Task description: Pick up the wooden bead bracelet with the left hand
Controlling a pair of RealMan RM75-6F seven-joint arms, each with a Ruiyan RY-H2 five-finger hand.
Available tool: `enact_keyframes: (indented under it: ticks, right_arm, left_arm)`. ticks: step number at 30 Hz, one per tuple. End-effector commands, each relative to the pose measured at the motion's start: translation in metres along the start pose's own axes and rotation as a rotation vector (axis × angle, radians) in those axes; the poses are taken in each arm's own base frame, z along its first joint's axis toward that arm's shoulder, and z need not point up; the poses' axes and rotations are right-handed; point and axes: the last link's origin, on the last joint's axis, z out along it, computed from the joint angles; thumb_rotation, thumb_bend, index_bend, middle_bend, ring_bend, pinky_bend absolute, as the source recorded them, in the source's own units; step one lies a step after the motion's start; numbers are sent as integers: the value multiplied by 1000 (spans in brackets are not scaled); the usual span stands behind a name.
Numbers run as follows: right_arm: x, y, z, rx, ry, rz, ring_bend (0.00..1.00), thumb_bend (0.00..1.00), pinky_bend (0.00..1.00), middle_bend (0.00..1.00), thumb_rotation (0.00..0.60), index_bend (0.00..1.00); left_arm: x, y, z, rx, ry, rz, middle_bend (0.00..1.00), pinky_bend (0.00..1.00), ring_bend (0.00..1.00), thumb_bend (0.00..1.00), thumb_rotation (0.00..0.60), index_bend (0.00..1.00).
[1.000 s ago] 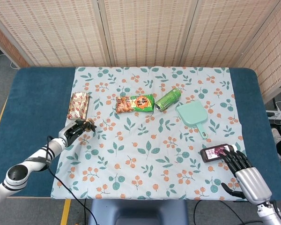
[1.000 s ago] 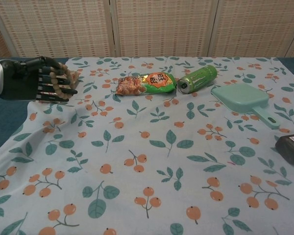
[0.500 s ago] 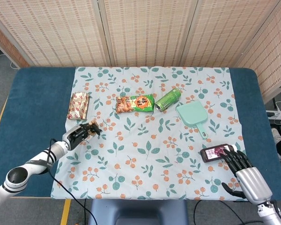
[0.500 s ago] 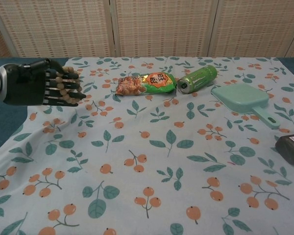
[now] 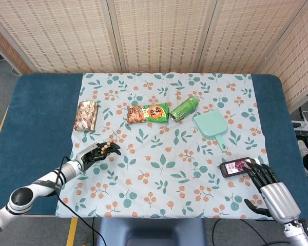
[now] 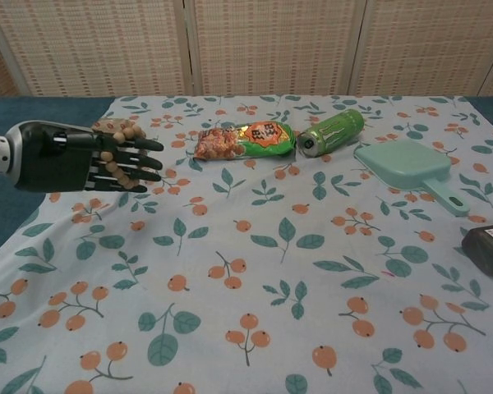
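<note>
The wooden bead bracelet (image 6: 117,154) hangs looped around the fingers of my black left hand (image 6: 82,158), which holds it above the cloth at the left side. In the head view the same left hand (image 5: 96,152) carries the bracelet (image 5: 111,146) over the cloth's left part, below the brown snack packet. My right hand (image 5: 269,184) hangs at the front right, its fingertips well above a dark purple-labelled box (image 5: 235,167). The right hand does not show in the chest view.
On the floral cloth (image 5: 164,179) lie a brown snack packet (image 5: 87,115), an orange-green chip bag (image 5: 148,113), a green can on its side (image 5: 184,108), and a mint dustpan (image 5: 210,127). The dark box (image 6: 489,246) sits at the chest view's right edge.
My left hand has carried the bracelet toward the front and to the right, away from the brown packet, and its fingers have stretched out. The right hand stays put.
</note>
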Motion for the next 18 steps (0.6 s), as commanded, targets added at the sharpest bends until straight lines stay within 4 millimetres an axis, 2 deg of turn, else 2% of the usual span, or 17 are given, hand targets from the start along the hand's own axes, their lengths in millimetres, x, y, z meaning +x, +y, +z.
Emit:
enact_keyframes:
  ticks: [1,3,6,10,14,18]
  right_arm:
    - [0,0,0,0,2,0,0,217,0,0,516,0]
    - [0,0,0,1,1,1,0,217,0,0,515,0]
    - [1,0,0,0,3,2,0,217,0,0,516,0]
    - [0,0,0,1,1,1,0,217,0,0,515,0]
    - [-1,0,0,2,-2,0,0,217,0,0,516,0]
    - [-1,0,0,3,-2,1,0,217,0,0,516,0]
  left_arm:
    - [0,-1,-1,-15,-13,-18,344,0,92,815,570,185]
    - [1,-1,-1,-18,-29,-39,334,0,84,695,546,163]
    - [5,-1,-2,-19,-45,-50,318,0,77,565,568,150]
    - [7,-1,-2,-25,-54,-59,322,0,77,472,564,171]
    - [7,-2,-2,-43,-37,-108,426,0,110,442,518,348]
    - [5,-3,0,-48,-9,-110,545,0,169,436,524,501]
